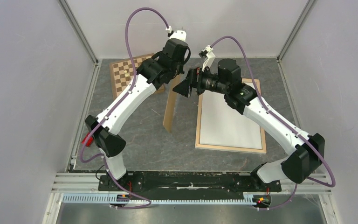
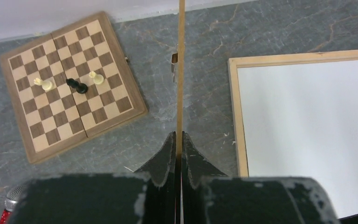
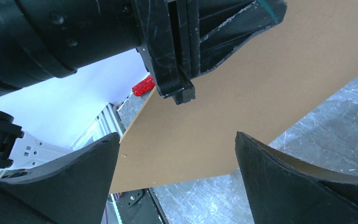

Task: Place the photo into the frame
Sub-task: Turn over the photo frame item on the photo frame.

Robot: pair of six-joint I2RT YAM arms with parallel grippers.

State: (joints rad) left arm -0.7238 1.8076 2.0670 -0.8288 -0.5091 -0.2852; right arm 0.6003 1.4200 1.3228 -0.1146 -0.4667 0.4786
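The frame (image 1: 230, 148) of thin light wooden bars lies flat at the right of the table. A plain white sheet (image 1: 228, 119) fills it; I cannot tell whether this is the photo's back, and no printed picture shows. The left wrist view shows the frame (image 2: 237, 116) beside a thin brown backing board (image 2: 181, 70). My left gripper (image 2: 179, 136) is shut on this board, holding it on edge above the table (image 1: 171, 109). My right gripper (image 3: 177, 140) is open and faces the board's flat side (image 3: 242, 107), touching nothing; it hovers by the frame's far left corner (image 1: 185, 86).
A checkered chessboard (image 2: 70, 84) with three pieces lies at the far left (image 1: 121, 74). A red glittery object (image 1: 87, 138) sits by the left arm. Grey walls close in the table on three sides.
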